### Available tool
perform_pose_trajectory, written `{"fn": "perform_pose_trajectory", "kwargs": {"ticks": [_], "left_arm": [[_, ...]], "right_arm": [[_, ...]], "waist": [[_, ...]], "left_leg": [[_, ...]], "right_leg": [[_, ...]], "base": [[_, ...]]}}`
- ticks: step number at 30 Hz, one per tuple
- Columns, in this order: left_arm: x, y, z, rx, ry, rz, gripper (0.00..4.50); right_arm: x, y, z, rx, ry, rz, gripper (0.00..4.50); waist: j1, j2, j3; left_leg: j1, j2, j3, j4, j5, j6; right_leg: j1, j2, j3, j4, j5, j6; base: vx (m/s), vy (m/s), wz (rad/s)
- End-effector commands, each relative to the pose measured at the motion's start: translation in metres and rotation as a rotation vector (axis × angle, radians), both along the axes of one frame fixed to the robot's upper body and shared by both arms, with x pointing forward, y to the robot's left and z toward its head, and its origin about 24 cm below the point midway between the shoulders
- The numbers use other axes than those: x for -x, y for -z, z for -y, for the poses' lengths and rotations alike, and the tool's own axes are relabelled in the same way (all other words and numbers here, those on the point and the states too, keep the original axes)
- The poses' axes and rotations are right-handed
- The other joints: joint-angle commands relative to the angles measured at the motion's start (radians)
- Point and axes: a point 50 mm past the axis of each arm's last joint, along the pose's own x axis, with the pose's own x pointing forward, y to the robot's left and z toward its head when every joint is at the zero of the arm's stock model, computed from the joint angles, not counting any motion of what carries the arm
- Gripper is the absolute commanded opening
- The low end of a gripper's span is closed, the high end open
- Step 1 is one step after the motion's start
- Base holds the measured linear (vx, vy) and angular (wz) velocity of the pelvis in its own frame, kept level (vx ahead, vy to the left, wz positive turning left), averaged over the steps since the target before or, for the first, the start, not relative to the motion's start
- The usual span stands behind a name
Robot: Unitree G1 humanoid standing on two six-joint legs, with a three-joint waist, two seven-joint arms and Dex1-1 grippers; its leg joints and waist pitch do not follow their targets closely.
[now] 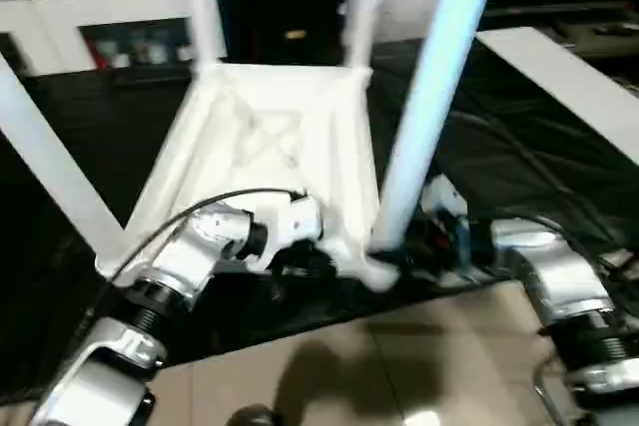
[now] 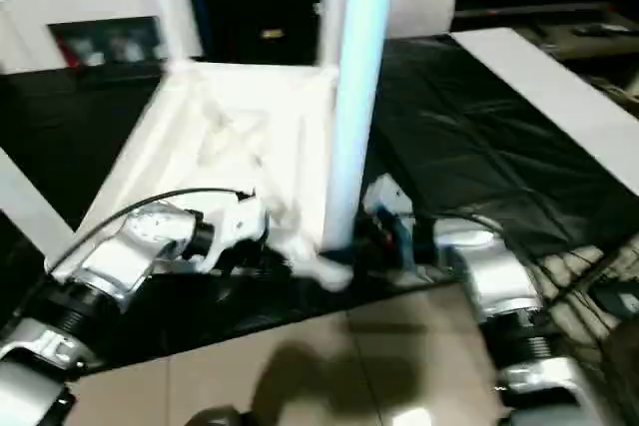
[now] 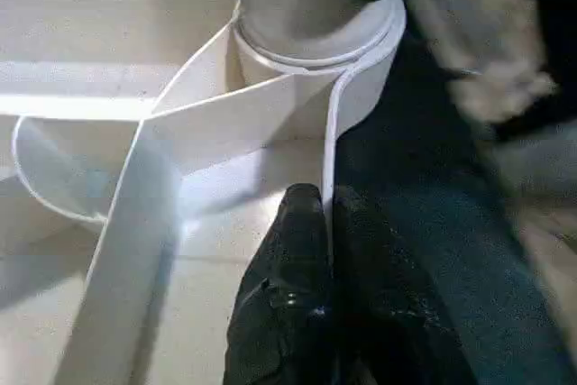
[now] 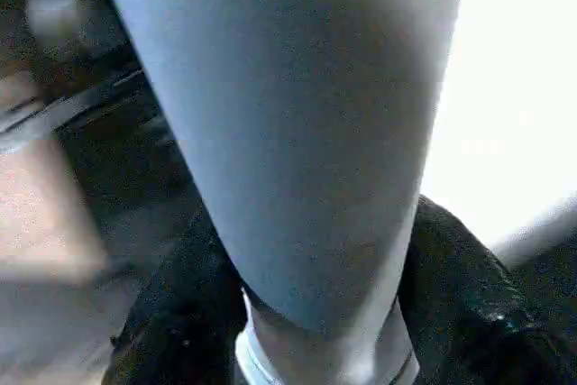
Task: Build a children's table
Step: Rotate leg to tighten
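On the black-covered desk [image 1: 559,197] the white plastic children's table [image 1: 275,147] lies upside down, its square top flat on the cover, ribbed cross-braced underside facing up, with four long tapered round white legs rising from the corner sockets. Starting at the left, the near-left leg [image 1: 55,172] leans outward toward the edge of the head views. Next comes the left gripper [image 3: 317,223], its black fingers [image 3: 293,250] pressed together on the thin upright rim of the top, just beside the near-right round socket [image 3: 361,69]; this pinch looks meant to help move the top. Further right, the near-right leg [image 1: 429,97] stands in that socket, and the right gripper [image 4: 315,313] sits at its base, black fingers [image 4: 469,295] on either side of the leg and about half spread, seemingly clasping it, though firm contact cannot be confirmed. The step in hand appears to be turning and shifting the table. To do it well, the left pinch should hold the rim without bending it, while the right fingers grip low on the leg, keep it in line with the socket, and move together with the left hand so it is not pulled askew.
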Motion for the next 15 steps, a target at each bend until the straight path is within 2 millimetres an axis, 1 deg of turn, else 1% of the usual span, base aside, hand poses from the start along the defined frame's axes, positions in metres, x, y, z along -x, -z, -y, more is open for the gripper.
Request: {"fn": "perform_pose_trajectory", "kwargs": {"ticks": [1, 2, 3, 4, 5, 6, 7, 8, 9, 10, 11, 12, 13, 14, 15], "left_arm": [[-0.001, -0.010, 0.031, 0.092, -0.042, 0.037, 0.00], [-0.003, -0.009, 0.035, 0.097, -0.086, 0.030, 0.00], [-0.007, -0.009, 0.039, 0.100, -0.141, 0.028, 0.00], [-0.009, -0.010, 0.043, 0.104, -0.183, 0.034, 0.00], [-0.011, -0.011, 0.045, 0.108, -0.206, 0.040, 0.00], [-0.013, -0.012, 0.049, 0.110, -0.228, 0.051, 0.00], [-0.014, -0.014, 0.053, 0.110, -0.248, 0.062, 0.00], [-0.014, -0.014, 0.053, 0.110, -0.248, 0.062, 0.00], [-0.015, -0.016, 0.058, 0.112, -0.263, 0.073, 0.00], [-0.015, -0.021, 0.067, 0.127, -0.270, 0.086, 0.00], [-0.015, -0.022, 0.068, 0.131, -0.268, 0.085, 0.00], [-0.015, -0.023, 0.070, 0.140, -0.268, 0.082, 0.00], [-0.015, -0.023, 0.070, 0.140, -0.268, 0.082, 0.00], [-0.014, -0.022, 0.068, 0.138, -0.271, 0.084, 0.00], [-0.014, -0.022, 0.068, 0.136, -0.274, 0.084, 0.00]], "right_arm": [[-0.003, 0.006, -0.031, -0.004, 0.035, -0.051, 1.99], [-0.005, 0.006, -0.036, -0.013, 0.077, -0.064, 1.98], [-0.007, 0.007, -0.042, -0.025, 0.121, -0.079, 1.98], [-0.009, 0.007, -0.047, -0.034, 0.154, -0.091, 1.98], [-0.011, 0.007, -0.050, -0.034, 0.175, -0.097, 1.98], [-0.013, 0.008, -0.054, -0.024, 0.205, -0.101, 1.98], [-0.016, 0.009, -0.057, -0.010, 0.245, -0.105, 1.98], [-0.016, 0.009, -0.057, -0.010, 0.245, -0.105, 1.98], [-0.020, 0.010, -0.060, -0.004, 0.299, -0.107, 1.98], [-0.024, 0.005, -0.066, -0.021, 0.336, -0.051, 1.98], [-0.025, 0.004, -0.067, -0.032, 0.341, -0.041, 1.98], [-0.025, 0.001, -0.068, -0.054, 0.353, -0.025, 2.32], [-0.025, 0.001, -0.068, -0.054, 0.353, -0.025, 2.53], [-0.026, -0.004, -0.066, -0.093, 0.369, -0.014, 2.67], [-0.027, -0.005, -0.065, -0.101, 0.375, -0.013, 2.67]], "waist": [[-0.004, -0.009, -0.052], [-0.015, -0.013, -0.052], [-0.020, -0.013, -0.053], [-0.029, -0.007, -0.052], [-0.030, -0.010, -0.054], [-0.031, -0.010, -0.053], [-0.034, -0.010, -0.053], [-0.036, -0.008, -0.054], [-0.036, -0.012, -0.055], [-0.040, -0.009, -0.055], [-0.042, -0.008, -0.056], [-0.040, -0.006, -0.057], [-0.041, -0.007, -0.059], [-0.039, -0.004, -0.062], [-0.040, -0.003, -0.063]], "left_leg": [[0.016, 0.078, -0.044, -0.084, -0.295, -0.023], [0.014, 0.076, -0.045, -0.083, -0.305, -0.022], [0.014, 0.075, -0.044, -0.083, -0.302, -0.019], [0.018, 0.074, -0.041, -0.080, -0.308, -0.017], [0.018, 0.072, -0.041, -0.078, -0.304, -0.015], [0.017, 0.071, -0.041, -0.077, -0.298, -0.010], [0.015, 0.071, -0.040, -0.078, -0.285, -0.004], [0.014, 0.073, -0.040, -0.078, -0.277, -0.001], [0.014, 0.072, -0.039, -0.078, -0.275, 0.001], [0.012, 0.073, -0.040, -0.080, -0.271, 0.002], [0.013, 0.074, -0.039, -0.079, -0.272, -0.001], [0.015, 0.074, -0.039, -0.078, -0.268, 0.003], [0.012, 0.074, -0.038, -0.078, -0.255, 0.007], [0.012, 0.075, -0.038, -0.078, -0.229, 0.019], [0.011, 0.075, -0.038, -0.078, -0.215, 0.027]], "right_leg": [[0.037, -0.091, 0.062, -0.099, -0.373, -0.176], [0.038, -0.091, 0.062, -0.103, -0.383, -0.169], [0.038, -0.090, 0.063, -0.103, -0.378, -0.169], [0.030, -0.088, 0.065, -0.108, -0.374, -0.177], [0.033, -0.088, 0.063, -0.108, -0.372, -0.176], [0.033, -0.089, 0.064, -0.110, -0.370, -0.177], [0.033, -0.087, 0.064, -0.109, -0.361, -0.175], [0.032, -0.085, 0.064, -0.108, -0.341, -0.175], [0.033, -0.084, 0.063, -0.108, -0.334, -0.175], [0.033, -0.084, 0.063, -0.104, -0.313, -0.181], [0.032, -0.084, 0.063, -0.104, -0.303, -0.182], [0.033, -0.085, 0.064, -0.104, -0.280, -0.185], [0.036, -0.084, 0.064, -0.101, -0.256, -0.189], [0.038, -0.082, 0.063, -0.095, -0.203, -0.197], [0.040, -0.082, 0.063, -0.093, -0.172, -0.203]], "base": [[0.000, 0.000, 0.00], [0.000, 0.000, 0.00], [0.000, 0.000, 0.00], [0.000, 0.000, 0.00], [0.000, 0.000, 0.00], [0.000, 0.000, 0.00], [0.000, 0.000, 0.00], [0.000, 0.000, 0.00], [0.000, 0.000, 0.00], [0.000, 0.000, 0.00], [0.000, 0.000, 0.00], [0.000, 0.000, 0.00], [0.000, 0.000, 0.00], [0.000, 0.000, 0.00], [0.000, 0.000, 0.00]]}}
